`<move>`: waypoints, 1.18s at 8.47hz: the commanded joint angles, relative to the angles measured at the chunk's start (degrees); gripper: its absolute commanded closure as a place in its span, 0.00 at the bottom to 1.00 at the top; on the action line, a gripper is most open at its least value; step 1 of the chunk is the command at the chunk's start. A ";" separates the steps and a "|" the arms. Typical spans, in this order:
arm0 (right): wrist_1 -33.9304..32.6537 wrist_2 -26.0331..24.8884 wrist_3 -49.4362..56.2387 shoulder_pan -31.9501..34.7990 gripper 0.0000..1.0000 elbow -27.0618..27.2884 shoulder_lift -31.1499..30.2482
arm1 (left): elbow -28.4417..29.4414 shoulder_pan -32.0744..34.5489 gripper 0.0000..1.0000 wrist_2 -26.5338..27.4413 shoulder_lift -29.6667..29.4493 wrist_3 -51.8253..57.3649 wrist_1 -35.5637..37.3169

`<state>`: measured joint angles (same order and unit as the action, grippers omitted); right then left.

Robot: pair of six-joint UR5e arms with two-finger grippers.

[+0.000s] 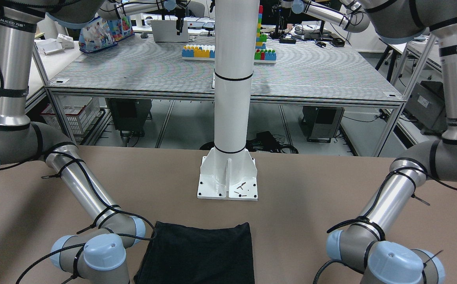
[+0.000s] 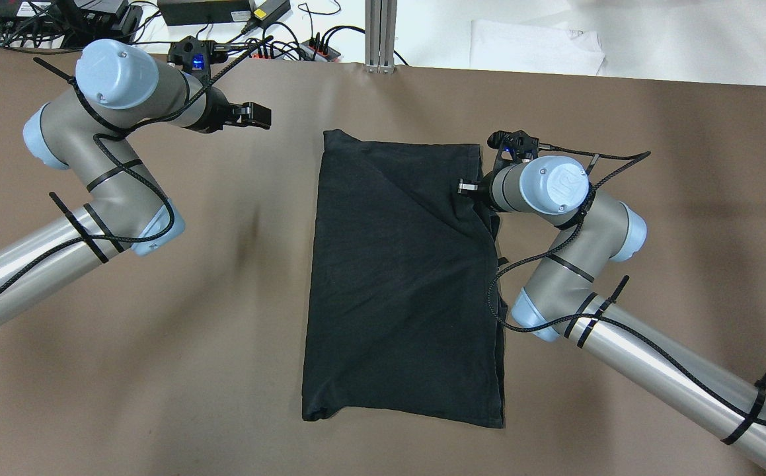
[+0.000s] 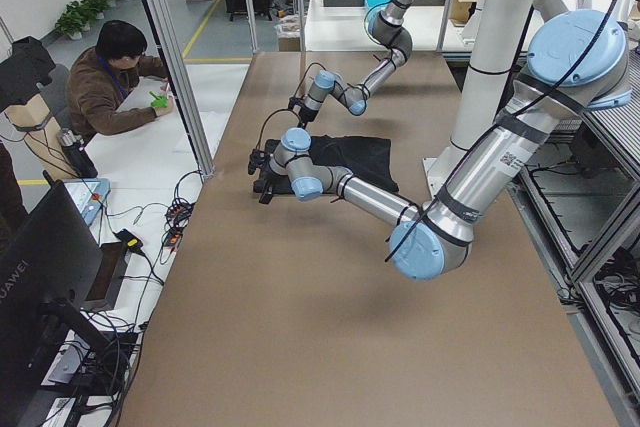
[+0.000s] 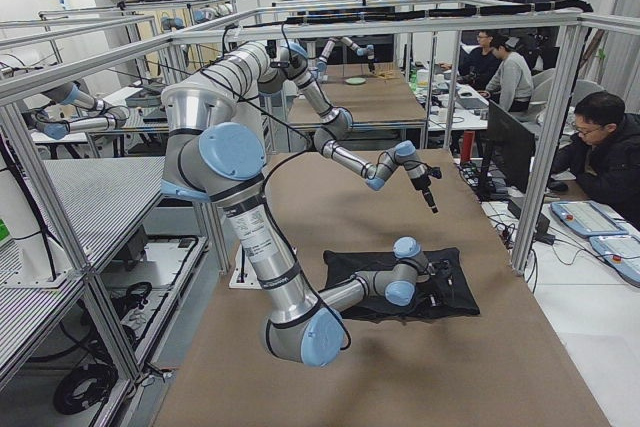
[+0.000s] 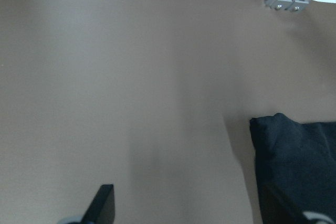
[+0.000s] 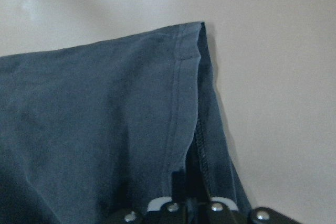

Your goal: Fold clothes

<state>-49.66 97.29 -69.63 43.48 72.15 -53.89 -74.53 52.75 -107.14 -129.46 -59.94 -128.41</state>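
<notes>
The right gripper sits right of centre in the overhead view, on the upper part of the right edge of the plain black fabric garment. In the right wrist view the right gripper is at the bottom edge of the frame. Its jaws stand nearly together, with the garment's hemmed edge pinched between them. The cloth rises slightly from the brown table towards the grip.

The left gripper is in the upper left of the overhead view, well apart from the garment and holding nothing. In the left wrist view its fingers show at the bottom left and bottom right corners, spread wide, with bare table between them. A corner of the garment lies at the lower right of that frame.

The garment lies flat in the middle of the overhead view as a tall folded rectangle, its long side running from the top to the bottom of the frame. A diagonal crease runs from its upper left corner down to the right gripper. Along the right edge two layers show, one slightly offset from the other. The lower left corner lies flat. Close up, the garment has a hem with a double line of stitching. In the front-facing view the garment is at bottom centre, below the base of the white pillar and not touching it.
</notes>
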 commanded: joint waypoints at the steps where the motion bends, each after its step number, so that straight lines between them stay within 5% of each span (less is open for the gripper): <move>1: 0.00 -0.17 0.29 -0.06 0.74 -1.13 1.07 | 0.61 0.07 0.00 0.00 0.00 0.09 -0.09; 4: 0.18 -1.66 0.73 -0.06 0.65 -5.00 3.00 | 0.70 0.07 0.00 0.00 -0.17 0.09 -0.09; 5: 0.18 -1.58 0.64 -0.06 0.71 -5.01 3.00 | 0.70 0.07 0.00 0.00 -0.18 0.09 -0.09; 7: 0.18 -1.58 0.64 0.03 1.00 -4.92 3.09 | 0.70 0.16 0.00 0.00 -0.18 0.09 -0.09; 10: 0.18 -1.05 1.34 0.64 1.00 -4.57 2.83 | 0.70 0.16 0.00 0.00 -0.18 0.09 -0.09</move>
<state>-49.48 95.99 -68.90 43.78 67.47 -50.95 -73.83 52.91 -107.14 -129.64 -59.89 -128.50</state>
